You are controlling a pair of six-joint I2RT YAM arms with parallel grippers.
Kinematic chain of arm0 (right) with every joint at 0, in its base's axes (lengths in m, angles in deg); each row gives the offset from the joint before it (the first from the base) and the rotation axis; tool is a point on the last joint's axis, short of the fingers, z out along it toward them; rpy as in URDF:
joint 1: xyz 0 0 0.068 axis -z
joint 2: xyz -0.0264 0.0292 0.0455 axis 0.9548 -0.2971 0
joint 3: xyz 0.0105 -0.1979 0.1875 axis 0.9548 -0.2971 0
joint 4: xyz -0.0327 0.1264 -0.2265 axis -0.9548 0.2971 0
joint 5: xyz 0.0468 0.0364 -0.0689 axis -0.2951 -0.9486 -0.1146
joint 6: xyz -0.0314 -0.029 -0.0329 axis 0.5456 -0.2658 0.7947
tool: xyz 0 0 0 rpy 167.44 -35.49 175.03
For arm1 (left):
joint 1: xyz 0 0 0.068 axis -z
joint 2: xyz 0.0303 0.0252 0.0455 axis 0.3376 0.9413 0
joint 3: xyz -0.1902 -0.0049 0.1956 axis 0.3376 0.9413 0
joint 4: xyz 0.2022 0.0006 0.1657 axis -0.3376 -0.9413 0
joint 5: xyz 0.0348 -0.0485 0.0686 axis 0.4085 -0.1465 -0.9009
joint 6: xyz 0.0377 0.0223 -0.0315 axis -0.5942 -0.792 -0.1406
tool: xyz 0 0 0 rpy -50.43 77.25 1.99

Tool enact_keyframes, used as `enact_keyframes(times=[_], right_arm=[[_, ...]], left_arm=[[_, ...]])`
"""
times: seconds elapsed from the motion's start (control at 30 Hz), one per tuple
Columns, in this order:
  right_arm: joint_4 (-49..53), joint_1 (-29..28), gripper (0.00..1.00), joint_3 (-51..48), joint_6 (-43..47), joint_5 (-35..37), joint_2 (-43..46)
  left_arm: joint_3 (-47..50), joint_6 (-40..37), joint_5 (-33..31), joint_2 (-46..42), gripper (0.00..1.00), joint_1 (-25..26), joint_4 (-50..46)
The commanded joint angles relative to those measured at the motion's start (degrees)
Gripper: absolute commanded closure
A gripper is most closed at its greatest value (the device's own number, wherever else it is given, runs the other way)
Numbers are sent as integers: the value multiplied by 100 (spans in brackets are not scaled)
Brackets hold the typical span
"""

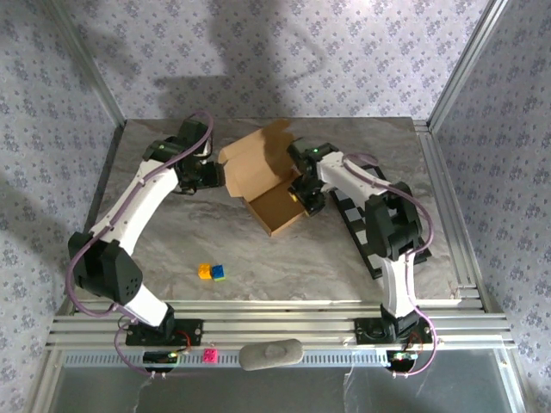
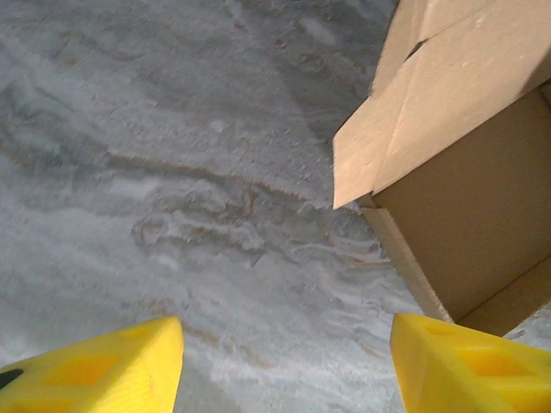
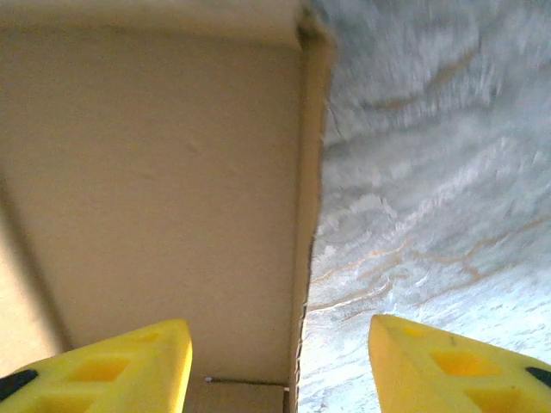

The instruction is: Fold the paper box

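Cardboard paper box (image 1: 269, 185) sits half-formed on the counter (image 1: 301, 267). Right jaws stand wide astride its right wall, left jaws wide just left of it. With nothing gripped, walls may spring flat or the box skid.

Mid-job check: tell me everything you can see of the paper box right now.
The paper box is plain tan-brown cardboard, partly folded: a shallow open tray with raised side walls, its lid panel and flaps standing up at the far end. It sits skewed on the marbled table. The open right gripper straddles one wall; the open left gripper is apart from it.
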Motion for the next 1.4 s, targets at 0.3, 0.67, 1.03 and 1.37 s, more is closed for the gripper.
enact_keyframes(times=[0.3,0.67,1.03,1.37], right_arm=[[-1163,1638,32,860,6707,-2523,109],[-2791,1981,29,1286,8315,-3559,-911],[-2875,1675,27,2652,8158,-3694,-2112],[-2992,1497,29,3155,7970,-4056,-2533]], left_arm=[[514,-1721,1371,533,34,-499,1490],[273,-1875,1561,1048,38,-524,1625],[-58,-1937,1464,1327,59,-520,1359],[-314,-2021,1414,1433,72,-498,1157]])
